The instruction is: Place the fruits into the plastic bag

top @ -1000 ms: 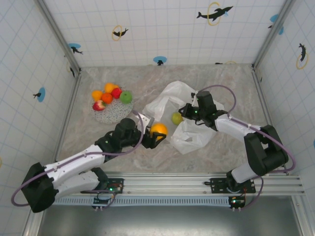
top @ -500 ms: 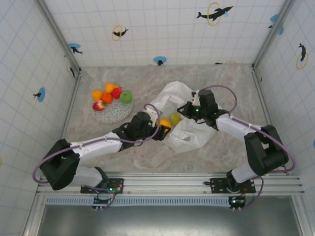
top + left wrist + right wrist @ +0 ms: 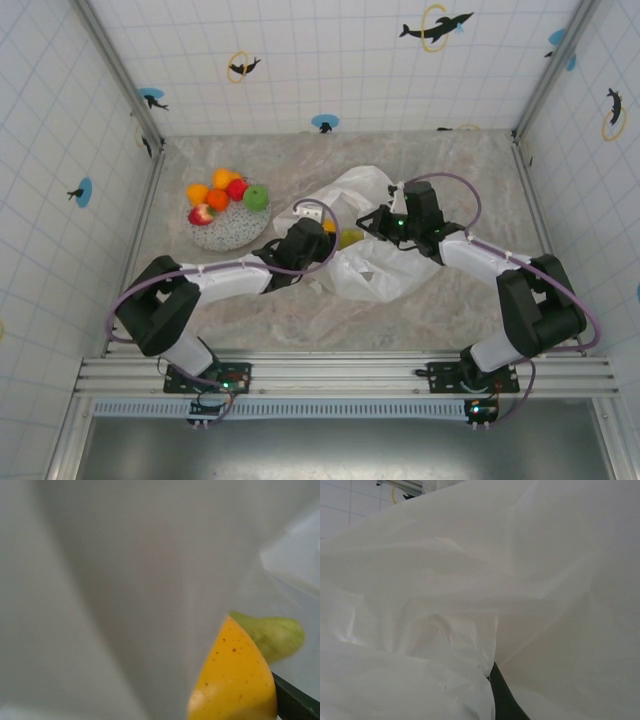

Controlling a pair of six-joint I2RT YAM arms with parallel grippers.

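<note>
Clamped on an orange fruit (image 3: 235, 680), the left gripper (image 3: 322, 234) is inside the plastic bag (image 3: 385, 275), pear (image 3: 272, 635) just ahead; right gripper (image 3: 378, 222) pinches the rim.

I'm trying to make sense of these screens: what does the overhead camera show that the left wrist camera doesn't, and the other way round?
Overhead: both arms, the left gripper at the mouth of the plastic bag, the right gripper at its raised edge, and a speckled plate carrying six fruits.
Left wrist: a close look past a fold of the bag, with brown speckles on the orange fruit and a dark finger right beside it.
Shared: the bag, the orange fruit and the yellow-green pear beyond it.
</note>
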